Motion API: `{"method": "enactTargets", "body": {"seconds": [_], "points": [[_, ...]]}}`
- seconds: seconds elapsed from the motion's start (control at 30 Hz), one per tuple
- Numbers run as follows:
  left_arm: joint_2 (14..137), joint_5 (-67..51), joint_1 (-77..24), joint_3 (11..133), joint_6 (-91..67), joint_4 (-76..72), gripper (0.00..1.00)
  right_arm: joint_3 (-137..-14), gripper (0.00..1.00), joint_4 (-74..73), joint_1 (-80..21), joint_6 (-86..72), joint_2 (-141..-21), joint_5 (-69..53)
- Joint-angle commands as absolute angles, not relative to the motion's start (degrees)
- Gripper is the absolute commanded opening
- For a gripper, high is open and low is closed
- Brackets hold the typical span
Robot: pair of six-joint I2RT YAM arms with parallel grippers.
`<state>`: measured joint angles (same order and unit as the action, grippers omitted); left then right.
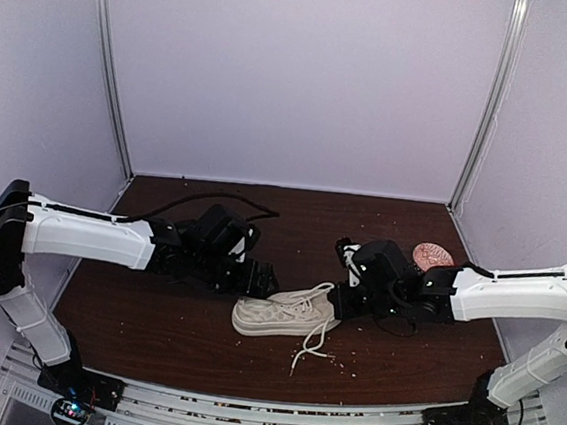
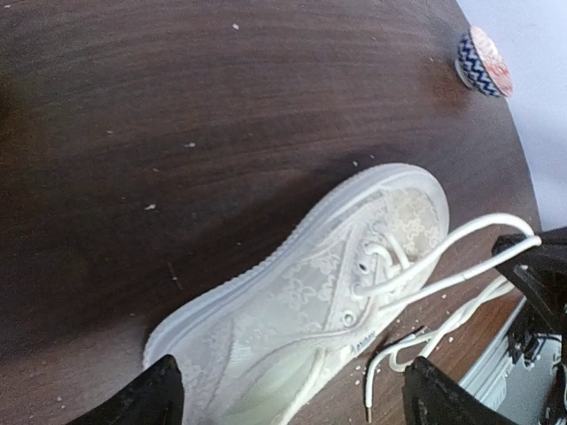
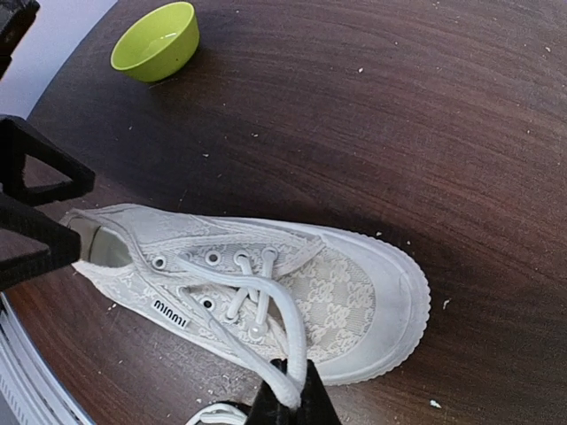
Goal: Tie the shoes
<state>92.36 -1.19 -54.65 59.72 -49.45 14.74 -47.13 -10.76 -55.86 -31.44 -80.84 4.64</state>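
The off-white sneaker (image 1: 282,316) lies on its sole mid-table, toe to the right. It also shows in the left wrist view (image 2: 328,283) and the right wrist view (image 3: 337,292). My left gripper (image 1: 260,279) is open, and its jaws straddle the heel end (image 2: 292,390) without holding it. My right gripper (image 1: 339,303) is shut on a loop of white lace (image 3: 297,354) by the shoe's near side (image 3: 292,403). Loose lace ends (image 1: 308,351) trail toward the front edge.
A pink and blue patterned bowl (image 1: 432,255) sits at the back right and shows in the left wrist view (image 2: 483,62). A green bowl (image 3: 158,40) stands beyond the shoe's heel side. Crumbs are scattered over the dark wooden table (image 1: 153,320).
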Motion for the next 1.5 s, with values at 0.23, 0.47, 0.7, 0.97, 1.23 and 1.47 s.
{"method": "enactTargets", "body": {"seconds": [0.23, 0.47, 0.7, 0.97, 1.23, 1.47], "points": [[96.4, -14.2, -58.4, 51.6, -50.6, -2.4, 0.85, -48.4, 0.0, -9.3, -55.5, -32.7, -78.9, 2.0], [94.8, -15.4, -61.5, 52.4, -53.5, -2.0, 0.85, -51.1, 0.0, -8.6, -55.5, -31.7, -80.7, 0.5], [86.9, -3.6, -61.6, 54.1, -47.5, 7.6, 0.88, -50.8, 0.0, -8.2, -55.5, -30.3, -80.7, -1.9], [88.6, -1.0, -56.7, 51.3, -41.1, 7.2, 0.88, -53.2, 0.0, -9.1, -55.5, -28.3, -82.9, -3.2], [92.1, -11.9, -56.3, 44.0, -49.5, -7.5, 0.88, -54.4, 0.0, -6.3, -55.5, -29.8, -86.1, -5.0], [95.7, -19.6, -57.6, 38.5, -57.2, -19.8, 0.88, -54.2, 0.03, -5.2, -55.5, -30.1, -86.3, -5.1]]}}
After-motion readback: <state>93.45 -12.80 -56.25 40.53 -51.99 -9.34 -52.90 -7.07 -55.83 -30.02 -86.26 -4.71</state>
